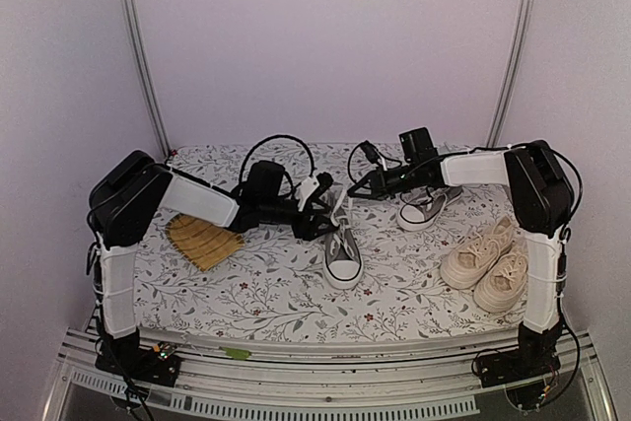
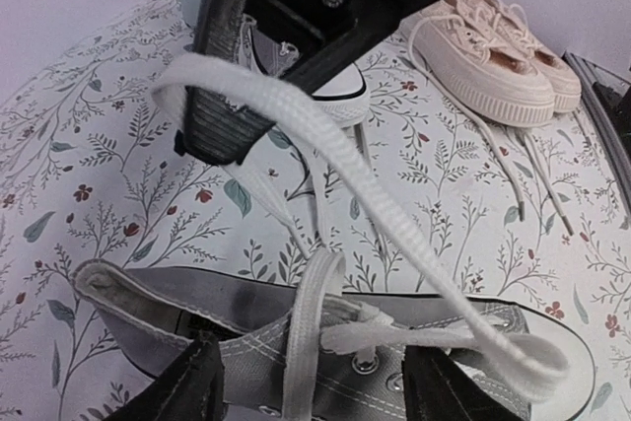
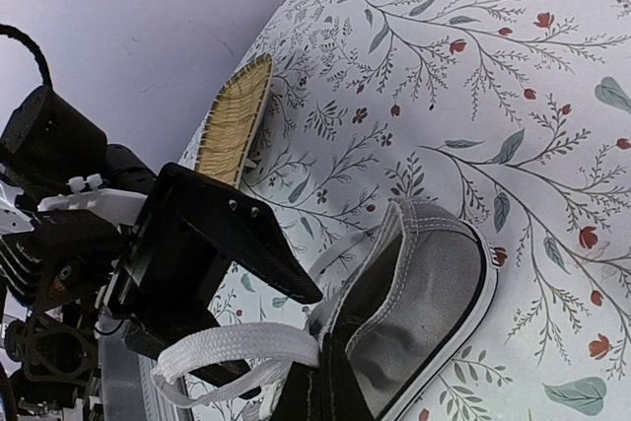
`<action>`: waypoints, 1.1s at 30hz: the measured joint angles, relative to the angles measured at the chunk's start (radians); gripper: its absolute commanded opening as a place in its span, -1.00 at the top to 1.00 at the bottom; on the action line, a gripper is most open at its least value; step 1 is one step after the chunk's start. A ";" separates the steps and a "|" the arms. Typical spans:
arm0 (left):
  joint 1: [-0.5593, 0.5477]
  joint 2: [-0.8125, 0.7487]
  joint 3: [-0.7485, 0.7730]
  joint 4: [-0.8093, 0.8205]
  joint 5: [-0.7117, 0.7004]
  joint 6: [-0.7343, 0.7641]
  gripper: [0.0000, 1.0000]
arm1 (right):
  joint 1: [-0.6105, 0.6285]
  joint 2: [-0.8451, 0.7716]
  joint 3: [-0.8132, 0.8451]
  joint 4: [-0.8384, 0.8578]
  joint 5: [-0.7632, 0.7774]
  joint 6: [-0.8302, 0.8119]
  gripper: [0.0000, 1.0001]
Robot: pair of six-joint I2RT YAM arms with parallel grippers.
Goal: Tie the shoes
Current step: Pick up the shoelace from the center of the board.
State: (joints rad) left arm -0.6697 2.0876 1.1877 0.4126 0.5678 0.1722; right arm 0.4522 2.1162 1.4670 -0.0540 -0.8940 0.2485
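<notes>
Your counter (image 1: 286, 293) carries all four shoes on its flowered cloth. Both arms reach in from opposite sides so that they meet over one shoe near the middle. The cream pair (image 1: 488, 263) sits side by side at the right, well apart from the work, with its laces trailing loose on the cloth. I judge it is simply waiting its turn. A woven mat (image 1: 202, 241) lies under your left arm and seems to play no part. Of the small grey pair, the second grey shoe (image 1: 424, 209) lies farther back beneath your right arm. The grey shoe (image 1: 342, 251) you are working on lies between the two grippers, toe towards the arm bases. Your left gripper (image 2: 317, 370) is spread, one finger on each side of that shoe's upper just above the eyelets, and it closes on nothing. That looks like a stance for steadying the shoe or taking a strand. Your right gripper (image 2: 229, 120) is pressed together, pinching the white lace (image 2: 394, 214) and holding it raised above the shoe. From there the lace sweeps down to a folded end over the toe and runs back to the eyelets. Lifting it probably keeps the strand off the cloth and within your left gripper's reach. No knot shows yet, so the tying looks to be at an early stage.
</notes>
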 measured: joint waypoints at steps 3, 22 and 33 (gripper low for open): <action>0.000 0.006 0.015 -0.010 -0.022 0.007 -0.08 | 0.000 0.008 0.000 0.015 -0.024 0.042 0.99; -0.002 0.007 -0.014 -0.064 -0.085 0.104 -0.06 | 0.000 0.127 0.108 -0.160 -0.125 0.075 0.99; -0.002 0.014 0.001 -0.125 -0.147 0.204 0.01 | 0.000 0.156 0.177 -0.346 -0.164 0.050 0.99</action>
State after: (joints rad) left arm -0.6712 2.1017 1.1885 0.2874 0.4206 0.3767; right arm 0.4522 2.2719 1.6444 -0.3996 -1.0580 0.2981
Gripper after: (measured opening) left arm 0.506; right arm 0.008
